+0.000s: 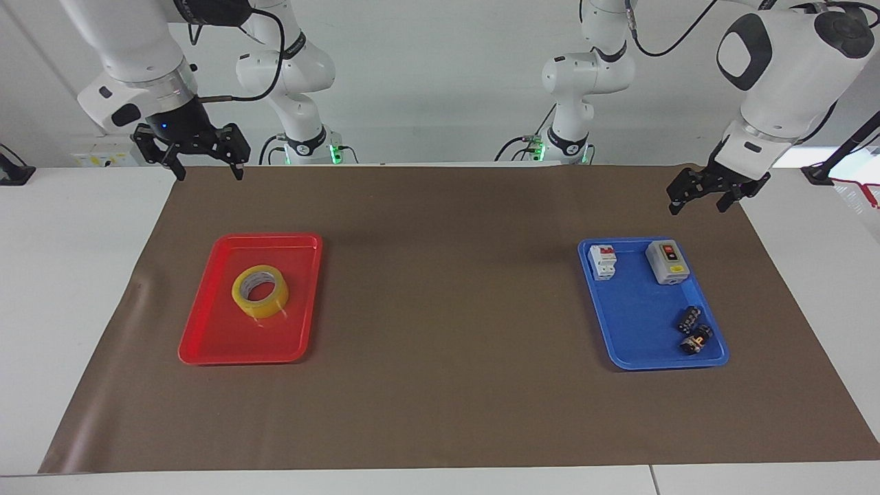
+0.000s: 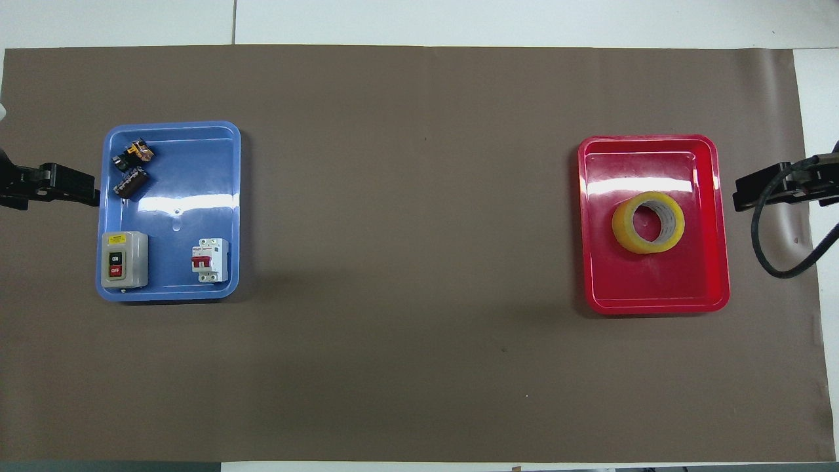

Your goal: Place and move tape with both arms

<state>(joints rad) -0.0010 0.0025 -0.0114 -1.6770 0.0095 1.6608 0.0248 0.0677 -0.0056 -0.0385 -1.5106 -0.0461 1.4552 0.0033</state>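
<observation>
The tape (image 1: 260, 291), a translucent yellow roll with a wide hole, lies flat in a red tray (image 1: 220, 344) at the right arm's end of the table; the overhead view also shows the tape (image 2: 629, 239) in that tray (image 2: 655, 298). My right gripper (image 1: 208, 173) hangs open and empty over the brown mat's edge by the robots, well above the level of the tray. My left gripper (image 1: 698, 205) hangs open and empty over the mat at the left arm's end, well above the level of a blue tray (image 1: 636, 323).
The blue tray holds a grey ON/OFF switch box (image 1: 667, 262), a white circuit breaker (image 1: 603, 262) and two small dark parts (image 1: 694, 330). A brown mat (image 1: 447, 309) covers the table between the trays. A black cable (image 2: 780, 255) loops beside the red tray.
</observation>
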